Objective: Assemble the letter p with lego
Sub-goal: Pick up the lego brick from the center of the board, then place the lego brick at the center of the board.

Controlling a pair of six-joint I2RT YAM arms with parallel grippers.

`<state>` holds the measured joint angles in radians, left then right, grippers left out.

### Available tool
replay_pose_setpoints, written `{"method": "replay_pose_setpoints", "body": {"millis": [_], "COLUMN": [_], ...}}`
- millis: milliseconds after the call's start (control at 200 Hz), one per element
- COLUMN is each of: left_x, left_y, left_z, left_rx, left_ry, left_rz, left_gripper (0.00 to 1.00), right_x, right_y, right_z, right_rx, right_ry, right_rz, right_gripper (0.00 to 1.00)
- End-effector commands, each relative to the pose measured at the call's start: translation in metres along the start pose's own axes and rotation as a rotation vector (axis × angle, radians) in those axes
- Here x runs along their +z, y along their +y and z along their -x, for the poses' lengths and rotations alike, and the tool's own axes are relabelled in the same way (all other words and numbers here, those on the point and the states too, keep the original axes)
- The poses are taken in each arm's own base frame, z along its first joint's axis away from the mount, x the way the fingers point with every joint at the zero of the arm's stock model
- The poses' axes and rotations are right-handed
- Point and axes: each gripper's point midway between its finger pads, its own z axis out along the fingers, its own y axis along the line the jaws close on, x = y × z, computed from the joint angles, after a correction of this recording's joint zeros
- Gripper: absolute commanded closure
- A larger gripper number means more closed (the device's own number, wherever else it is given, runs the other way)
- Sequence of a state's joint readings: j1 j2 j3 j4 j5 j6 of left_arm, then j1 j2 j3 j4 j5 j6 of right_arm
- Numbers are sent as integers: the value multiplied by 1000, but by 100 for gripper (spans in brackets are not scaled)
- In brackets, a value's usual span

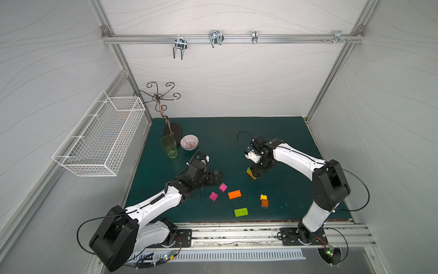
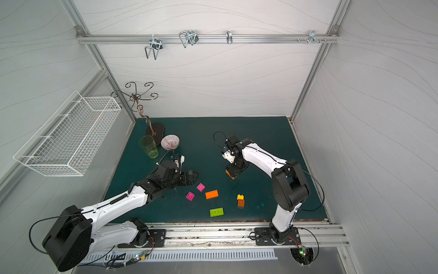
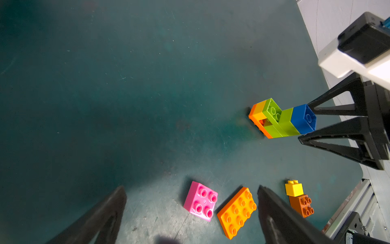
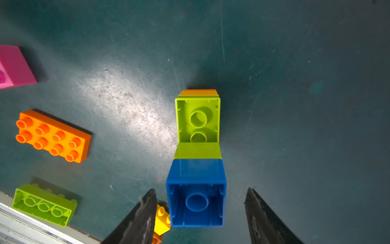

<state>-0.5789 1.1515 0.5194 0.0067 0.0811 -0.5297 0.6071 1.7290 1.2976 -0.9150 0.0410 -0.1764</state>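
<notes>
1. Spreading under everything, the green table (image 1: 237,132) carries all the lego. A wire basket (image 1: 102,140) hangs on the left wall, clear of the work.
2. Both arms reach in. The right gripper (image 4: 201,190) hangs over the built piece (image 3: 280,120), claw apart, with a gap on each side of the blue brick (image 4: 195,173) and gripping nothing. The left gripper (image 1: 218,177) hovers near the loose bricks, claw wide apart and empty.
3. A hook stand (image 1: 172,130), a green cup (image 1: 169,146) and a patterned bowl (image 1: 189,141) stand at the far left, well apart from the bricks.
4. The built piece sits mid-table. Its long axis runs from the orange end on the table, through two lime bricks, to the blue end at the right claw's fingertips, hollow undersides facing that claw. The right arm is clearly nearer, and closing would likely take the blue end.
5. Loose bricks lie toward the front edge: an orange oblong brick (image 1: 234,194), a lime oblong brick (image 1: 241,212) hollow side up, and two magenta squares (image 1: 223,187).
6. A small yellow brick (image 1: 263,197) touches a darker orange brick (image 1: 265,203). Nothing blocks the claw.
</notes>
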Motion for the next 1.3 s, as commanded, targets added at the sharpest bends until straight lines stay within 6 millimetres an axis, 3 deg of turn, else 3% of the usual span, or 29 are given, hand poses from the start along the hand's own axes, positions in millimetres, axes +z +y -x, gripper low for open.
{"method": "replay_pose_setpoints", "body": {"millis": [0,215,285,335,400,610,790,931,1086,1291], "left_x": [-2,-1,-1,-2,-4,-5,-6,-8,-9,-9], "left_y": [-4,-4,-5,-4,-4,-6,-6,-8,-7,-8], "left_z": [10,10,10,11,12,12,11,13,12,12], "left_rx": [23,24,24,24,24,24,24,24,26,24], "left_ry": [-43,-38,-41,-43,-49,-50,-50,-57,-58,-55], "left_rz": [-9,-4,-7,-5,-6,-14,-18,-23,-21,-25], "left_gripper": [1,1,1,1,1,1,1,1,1,0], "right_x": [2,15,14,9,3,-22,-20,-8,-2,9], "right_y": [5,13,7,4,-4,-20,-43,-57,-51,-41], "right_z": [6,8,11,16,22,42,47,46,48,21], "right_rx": [41,101,154,197,261,495,757,965,915,876], "right_ry": [-17,-23,-47,-80,-118,-283,-405,-483,-459,-387], "right_rz": [17,51,29,25,-6,34,129,252,254,245], "right_gripper": [37,58,69,70,63,61,59,56,42,23]}}
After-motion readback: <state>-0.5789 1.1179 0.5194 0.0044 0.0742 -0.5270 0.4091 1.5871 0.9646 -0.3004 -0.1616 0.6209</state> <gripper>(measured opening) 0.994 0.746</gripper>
